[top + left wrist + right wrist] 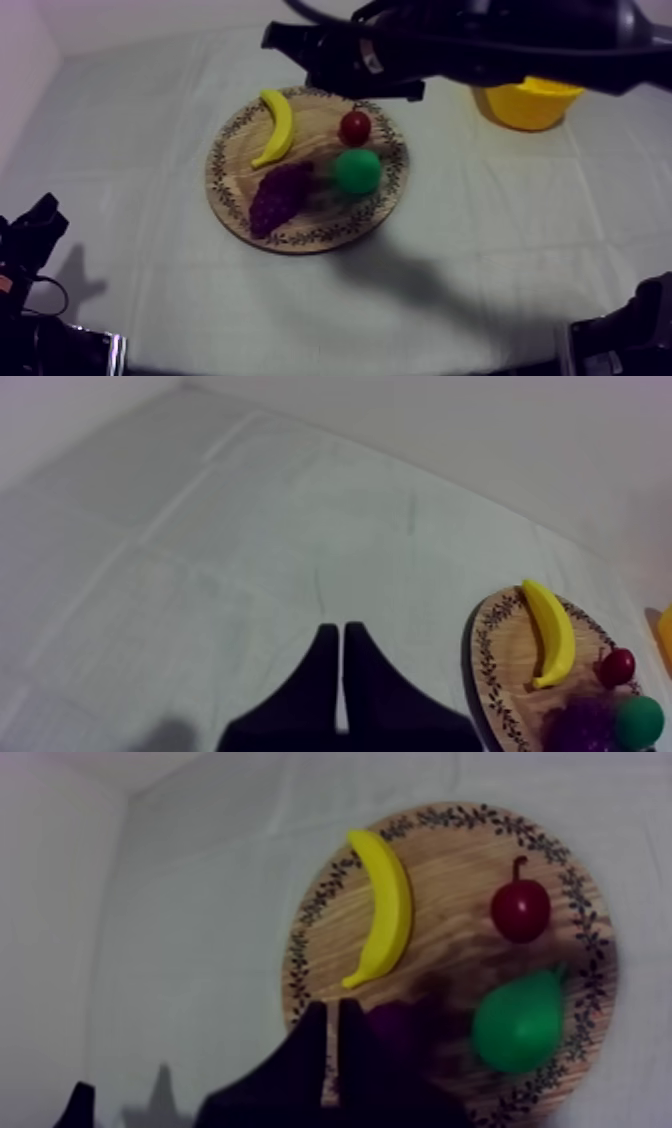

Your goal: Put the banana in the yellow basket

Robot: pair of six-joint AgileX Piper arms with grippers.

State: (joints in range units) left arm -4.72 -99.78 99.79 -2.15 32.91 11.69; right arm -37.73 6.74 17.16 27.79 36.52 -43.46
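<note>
Top view shows the banana (277,127) lying on the wooden board (222,200), with the yellow basket (527,108) well apart on the worktop (130,130). I see my right gripper (333,1014) clenched empty above the board, and my left gripper (342,634) clenched too, beside it.

One round wooden board (315,125), light brown with a visible grain, its rim ringed by a dark leaf-and-vine pattern. On the board: a plain bright yellow banana (277,127), a small red fruit (355,127) of deep glossy red with a dark stem, a vivid green pear (357,171), and a dark purple bunch of grapes (279,197). Beside the board stands a plain yellow basket (527,103), under the board lies a grey-white cloth (130,200) crossed by faint fold lines, and the left gripper (342,628) and the right gripper (331,1007) are plain black.
</note>
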